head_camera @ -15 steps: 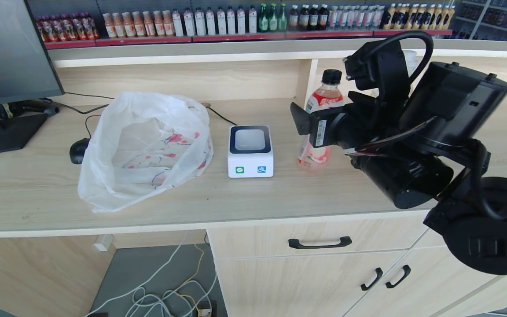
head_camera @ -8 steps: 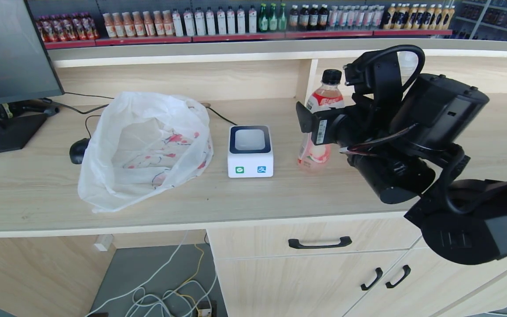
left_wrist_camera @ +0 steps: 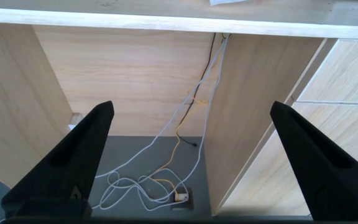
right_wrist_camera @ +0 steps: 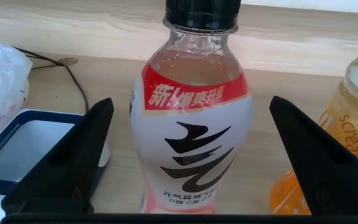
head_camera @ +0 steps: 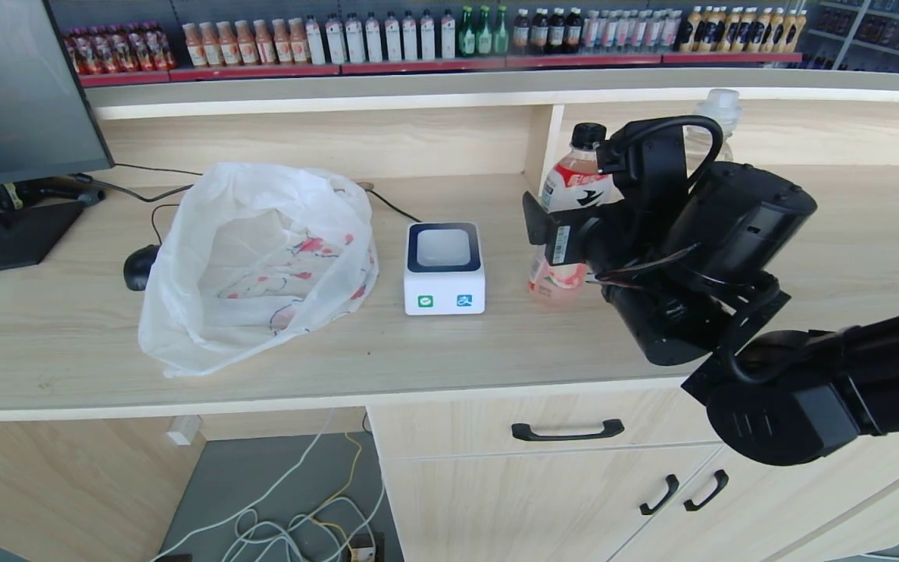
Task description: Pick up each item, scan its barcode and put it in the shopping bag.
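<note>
My right pincer (right_wrist_camera: 190, 124) stands wide, a finger either side of the pink bottle (head_camera: 572, 181), which is upright on the counter (head_camera: 496, 343) beside the scanner (head_camera: 444, 265); the pads are probably not yet touching. I am at the pick-up: next, close squarely on its body. Since a second ago my arm has dropped and pressed closer.

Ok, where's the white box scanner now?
In the head view, the white box scanner stands on the wooden counter, white plastic shopping bag to its left, black-capped pink bottle to its right.
</note>
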Robot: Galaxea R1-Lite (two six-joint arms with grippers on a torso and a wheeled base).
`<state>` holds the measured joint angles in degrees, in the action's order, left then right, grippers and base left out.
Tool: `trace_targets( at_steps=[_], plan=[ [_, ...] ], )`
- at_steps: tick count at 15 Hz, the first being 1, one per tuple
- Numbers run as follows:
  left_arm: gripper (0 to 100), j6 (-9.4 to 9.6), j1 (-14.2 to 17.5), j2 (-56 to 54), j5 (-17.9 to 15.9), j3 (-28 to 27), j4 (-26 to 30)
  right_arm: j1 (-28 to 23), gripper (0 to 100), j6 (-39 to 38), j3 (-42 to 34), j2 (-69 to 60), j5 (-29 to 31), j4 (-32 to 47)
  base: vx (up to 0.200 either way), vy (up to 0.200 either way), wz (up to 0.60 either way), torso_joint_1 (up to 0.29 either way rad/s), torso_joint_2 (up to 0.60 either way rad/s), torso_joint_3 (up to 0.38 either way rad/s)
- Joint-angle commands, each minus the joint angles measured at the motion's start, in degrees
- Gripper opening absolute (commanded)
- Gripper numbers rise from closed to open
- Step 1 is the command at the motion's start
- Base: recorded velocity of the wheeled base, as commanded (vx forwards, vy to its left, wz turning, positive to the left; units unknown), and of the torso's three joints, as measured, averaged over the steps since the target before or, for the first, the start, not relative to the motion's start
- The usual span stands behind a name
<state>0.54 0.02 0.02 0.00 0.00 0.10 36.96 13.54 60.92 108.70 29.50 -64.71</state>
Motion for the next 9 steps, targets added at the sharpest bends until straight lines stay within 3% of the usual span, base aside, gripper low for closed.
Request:
trace_targets(
  at_steps=[1, 9],
  plan=[
    [100, -0.01, 0.1, 0.0, 0.0, 0.0, 0.0, -0.6, 100, 0.0, -0.2, 1.2, -0.1, -0.6, 0.000, 0.000, 0.00, 0.000, 0.00, 0.000],
    [100, -0.01, 0.0, 0.0, 0.0, 0.0, 0.0, -1.0, 100, -0.6, -3.3, 4.4, -0.4, -3.9, 0.000, 0.000, 0.00, 0.000, 0.00, 0.000]
  ],
)
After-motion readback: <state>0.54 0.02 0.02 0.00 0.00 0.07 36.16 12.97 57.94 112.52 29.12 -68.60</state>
